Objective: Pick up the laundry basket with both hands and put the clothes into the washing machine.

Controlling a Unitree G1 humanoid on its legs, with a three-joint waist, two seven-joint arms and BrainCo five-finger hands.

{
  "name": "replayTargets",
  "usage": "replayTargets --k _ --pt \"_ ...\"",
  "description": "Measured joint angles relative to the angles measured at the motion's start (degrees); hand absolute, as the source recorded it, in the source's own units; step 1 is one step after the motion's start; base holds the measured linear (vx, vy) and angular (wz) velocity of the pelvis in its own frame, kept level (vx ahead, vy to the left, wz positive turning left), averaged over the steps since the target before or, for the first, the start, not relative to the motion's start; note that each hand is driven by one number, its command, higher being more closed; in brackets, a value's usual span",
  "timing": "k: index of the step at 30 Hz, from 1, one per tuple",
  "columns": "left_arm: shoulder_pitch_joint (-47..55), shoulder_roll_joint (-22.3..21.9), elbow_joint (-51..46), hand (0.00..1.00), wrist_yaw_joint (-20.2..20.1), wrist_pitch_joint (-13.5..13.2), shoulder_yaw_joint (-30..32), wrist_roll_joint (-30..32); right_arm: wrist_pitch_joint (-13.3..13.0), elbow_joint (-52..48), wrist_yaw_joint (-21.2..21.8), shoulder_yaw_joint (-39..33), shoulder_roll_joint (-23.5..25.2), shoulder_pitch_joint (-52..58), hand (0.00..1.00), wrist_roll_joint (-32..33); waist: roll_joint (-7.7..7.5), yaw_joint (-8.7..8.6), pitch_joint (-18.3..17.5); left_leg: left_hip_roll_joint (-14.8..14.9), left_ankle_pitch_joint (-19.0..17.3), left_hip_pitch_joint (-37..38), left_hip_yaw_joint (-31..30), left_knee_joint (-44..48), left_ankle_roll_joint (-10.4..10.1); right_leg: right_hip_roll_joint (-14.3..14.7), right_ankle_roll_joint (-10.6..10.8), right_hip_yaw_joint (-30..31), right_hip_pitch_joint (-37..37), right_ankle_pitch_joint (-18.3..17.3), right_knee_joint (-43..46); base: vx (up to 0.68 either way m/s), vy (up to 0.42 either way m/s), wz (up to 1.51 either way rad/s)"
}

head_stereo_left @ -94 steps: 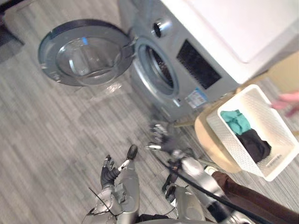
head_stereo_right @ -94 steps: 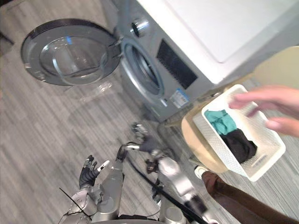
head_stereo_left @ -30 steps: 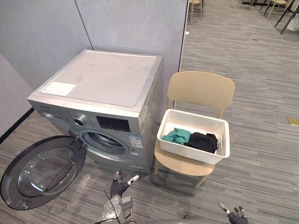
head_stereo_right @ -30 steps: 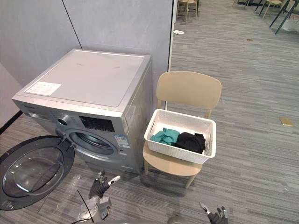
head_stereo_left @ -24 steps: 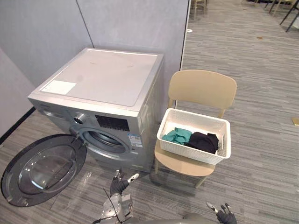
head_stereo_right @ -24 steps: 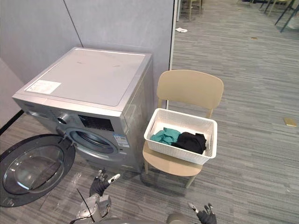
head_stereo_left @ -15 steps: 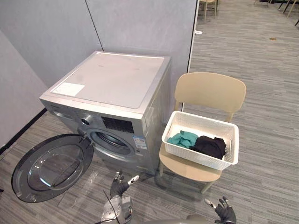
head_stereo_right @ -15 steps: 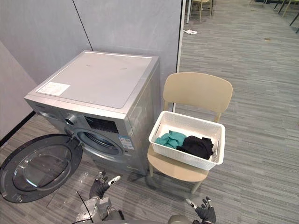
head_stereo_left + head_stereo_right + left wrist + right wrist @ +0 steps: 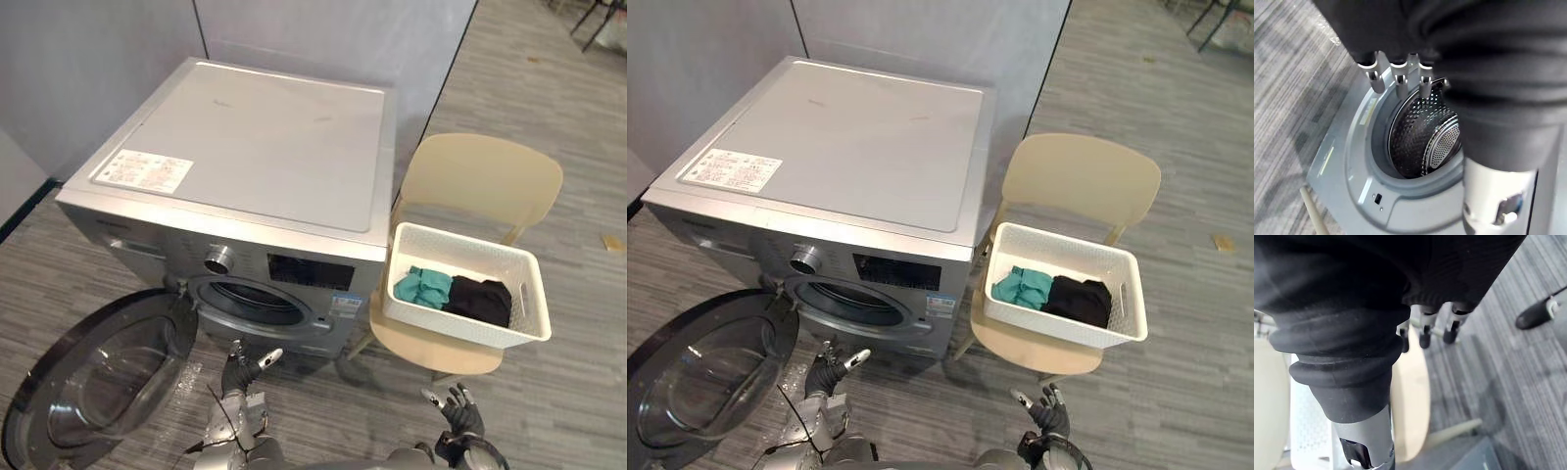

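A white laundry basket point(image 9: 465, 298) sits on a beige chair point(image 9: 480, 186) right of the washing machine point(image 9: 245, 176). A teal garment point(image 9: 421, 288) and a black garment point(image 9: 478, 300) lie in it. The machine's round door point(image 9: 93, 377) hangs open to the left, and its drum point(image 9: 1422, 134) shows through the opening. My left hand point(image 9: 243, 365) hovers low before the drum opening, fingers relaxed and holding nothing. My right hand point(image 9: 457, 411) is low in front of the chair, fingers spread and apart from the basket.
A grey partition wall point(image 9: 323, 34) stands behind the machine. Striped grey floor point(image 9: 578, 343) stretches to the right of the chair. A chair leg point(image 9: 1449, 433) and the seat edge point(image 9: 1410, 396) show past my right hand.
The camera has moved closer and tilted down, so machine and basket look larger. Both hands stay low and open.
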Motion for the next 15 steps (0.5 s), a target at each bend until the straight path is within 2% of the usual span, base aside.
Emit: replayTargets --k 1,3,4,5,6,7,8,9,10,11,15 --pt "0.0 0.1 0.0 0.0 0.3 0.0 0.1 0.0 0.0 -0.3 -0.2 0.0 -0.3 -0.3 0.0 0.0 0.16 -0.02 -0.1 -0.1 0.3 0.2 1.0 -0.6 0.5 0.0 -1.7 -0.4 -0.8 1.6 -0.3 0.06 0.166 -0.7" --pt "0.3 0.3 0.1 0.0 1.3 0.0 0.4 0.0 0.1 -3.7 -1.9 0.0 -0.7 -1.1 0.0 0.0 0.83 -0.09 0.3 -0.1 0.9 3.7 5.2 -3.4 1.5 0.6 -7.2 -6.4 -3.2 6.8 0.1 0.07 0.13 -0.95" --pt "0.4 0.3 0.2 0.0 1.4 0.0 0.6 0.0 0.0 -4.8 -2.0 0.0 -0.8 -1.3 0.0 -0.1 1.49 -0.05 0.7 0.3 0.8 5.2 6.3 -4.2 1.7 0.9 -7.1 -8.6 -3.7 5.9 1.8 0.08 0.069 -0.97" --pt "0.4 0.3 0.6 0.0 1.4 0.1 1.1 0.0 0.0 -7.0 -2.1 0.0 -0.8 -1.4 0.0 -0.5 2.32 -0.29 1.2 1.6 0.7 8.0 8.2 -6.2 2.0 2.9 -6.4 -12.1 -5.1 -1.2 9.4 0.08 -0.012 -0.66" --pt "0.5 0.2 0.6 0.0 1.4 0.0 1.3 0.0 0.0 -8.7 -2.1 0.0 -0.8 -1.3 0.0 -0.8 2.28 -0.35 1.2 1.7 0.7 9.2 8.7 -7.0 1.9 4.0 -6.2 -13.8 -5.9 -4.9 13.3 0.09 -0.037 -0.7" --pt "0.4 -0.1 0.5 0.0 1.4 0.0 1.6 0.0 -0.2 -12.6 -2.1 -0.1 -0.8 -0.1 0.0 -1.3 2.21 -0.38 1.2 1.8 0.7 10.9 9.9 -8.0 1.9 5.7 -7.9 -16.2 -6.9 -10.9 18.1 0.04 -0.099 -0.63" --pt "0.4 -0.3 0.5 0.0 1.3 0.0 1.5 0.0 -0.6 -16.3 -2.1 -0.4 -0.8 0.4 0.0 -1.5 2.23 -0.5 1.1 1.9 0.7 11.2 10.3 -8.4 1.9 7.3 -8.4 -16.1 -7.3 -14.2 19.8 0.03 -0.092 -0.6" --pt "0.4 -0.3 0.5 0.0 1.2 0.0 1.5 0.0 -0.7 -17.9 -2.1 -0.8 -0.8 0.5 0.0 -1.7 2.24 -0.56 1.1 1.9 0.7 11.3 10.3 -8.6 1.9 7.5 -7.9 -15.8 -7.4 -14.8 19.8 0.04 -0.136 -0.41" --pt "0.4 -0.3 0.6 0.0 1.2 0.0 1.5 0.1 -0.8 -20.1 -2.1 -1.8 -0.8 0.4 0.0 -2.0 2.02 -1.14 1.1 1.7 0.7 11.1 9.8 -9.0 1.9 8.1 -6.2 -15.5 -7.5 -16.0 19.4 0.1 -0.149 -0.22" --pt "0.4 -0.4 0.6 0.0 1.2 0.1 1.4 0.1 -0.8 -21.9 -2.2 -3.7 -0.8 -0.1 0.0 -2.5 1.65 -1.63 0.8 1.6 1.3 11.1 8.9 -10.0 1.2 8.8 -5.3 -15.6 -7.4 -17.2 18.2 0.11 -0.164 -0.14" --pt "-1.1 -1.7 0.7 0.0 1.1 0.1 0.4 0.1 -1.7 -27.7 -4.3 -10.1 -3.7 -2.3 0.0 -3.5 3.18 -1.68 1.5 2.0 6.2 9.7 5.0 -13.1 1.0 11.1 -4.8 -16.6 -5.1 -17.8 10.1 0.11 -0.203 -0.06"
